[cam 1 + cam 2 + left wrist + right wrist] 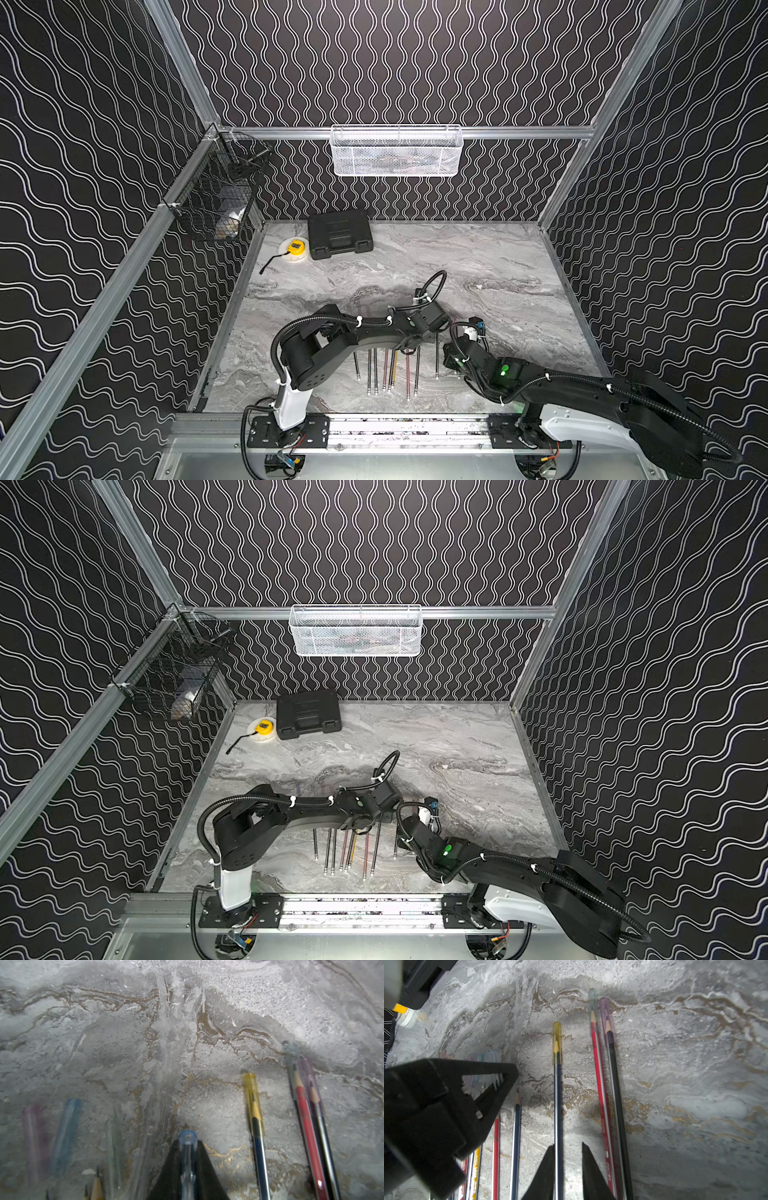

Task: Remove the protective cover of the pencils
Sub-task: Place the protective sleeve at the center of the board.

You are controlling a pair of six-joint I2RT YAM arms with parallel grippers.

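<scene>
Pulling off the covers is the step in hand. A translucent blue plastic cap [188,1137] is clamped between the closed fingers of the left hand [188,1147], and no pencil is seen inside it. Several loose pale caps [62,1126] lie beside it on the grey marbled bench [478,266].

The long thin black, red and yellow pencils [392,370] are laid side by side in a row near the front of the bench, between the two arms. Three are seen capped: a dark blue pencil [558,1105] under a yellow translucent cap [556,1043], and a red pencil [600,1084] and a black pencil [616,1084] just beside it.

The right hand [568,1145] is held low over the dark blue pencil with its fingers apart. The shaft runs along the inner face of one finger, and no grip is shown.

Next, it is judged, the blue cap must be dropped, the dark blue pencil pinned by the right hand, and the yellow translucent cap drawn straight off along the shaft.

The left arm is stretched across the row's far ends, while the right arm is folded in from the side with its wrist low.
</scene>
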